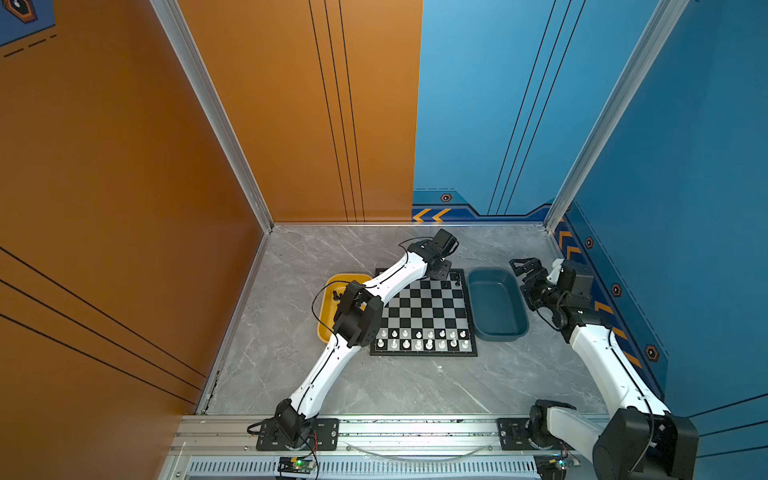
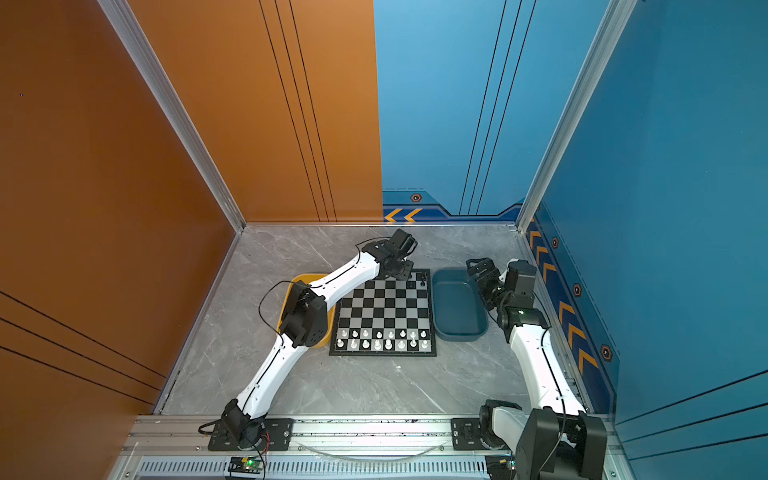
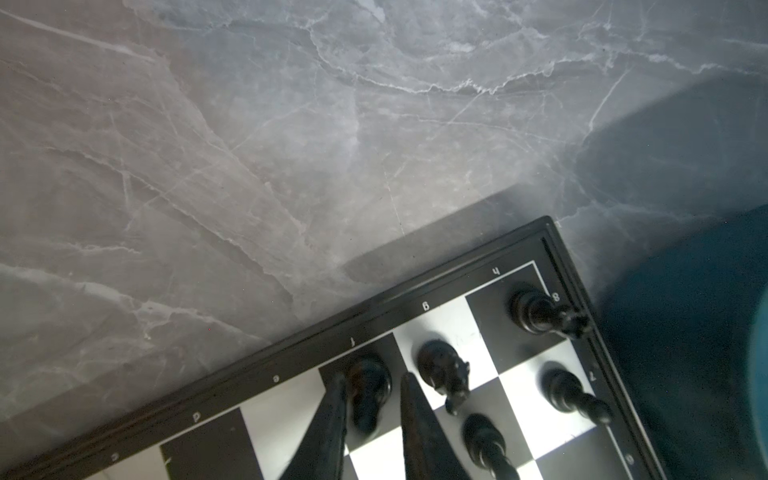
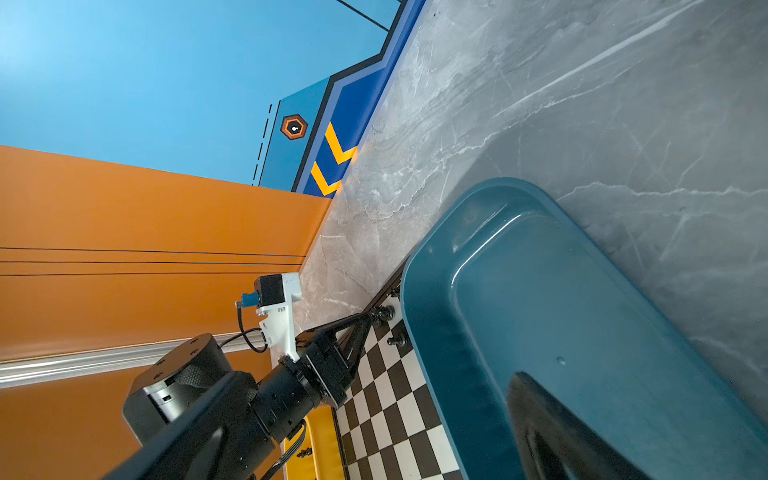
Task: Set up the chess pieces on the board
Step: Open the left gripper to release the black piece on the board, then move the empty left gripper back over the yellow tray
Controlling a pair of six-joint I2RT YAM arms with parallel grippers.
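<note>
**Left Gripper at the Far Right Corner of the Board**

We see the left arm (image 1: 397,276) rise from the near rail, bend above the yellow tray (image 1: 325,322) and cross the board (image 1: 415,308) to its far right corner; the left gripper (image 3: 374,380) points down onto the back row. Its jaws stand narrow, one finger on either side of a black piece (image 3: 368,388) upright on the dark square marked f; whether they pinch it we cannot tell. The right arm (image 1: 598,353) is folded by the blue wall, the right gripper (image 1: 524,266) raised beyond the dark blue tray (image 1: 496,305); its jaws are wide open.

The flanked piece stands just beside the board's frame; marble tabletop (image 3: 291,145) runs beyond it; the dark blue tray lies just beside the board's right edge. Four more chess pieces (image 3: 442,368) stand near, toward the corner.

Only the left wrist view shows the flanked piece; both top views hide it under the wrist, yet show the white chessmen (image 1: 422,338) in the two near rows; a top view shows spare black chessmen (image 1: 337,296) in the yellow tray.
</note>
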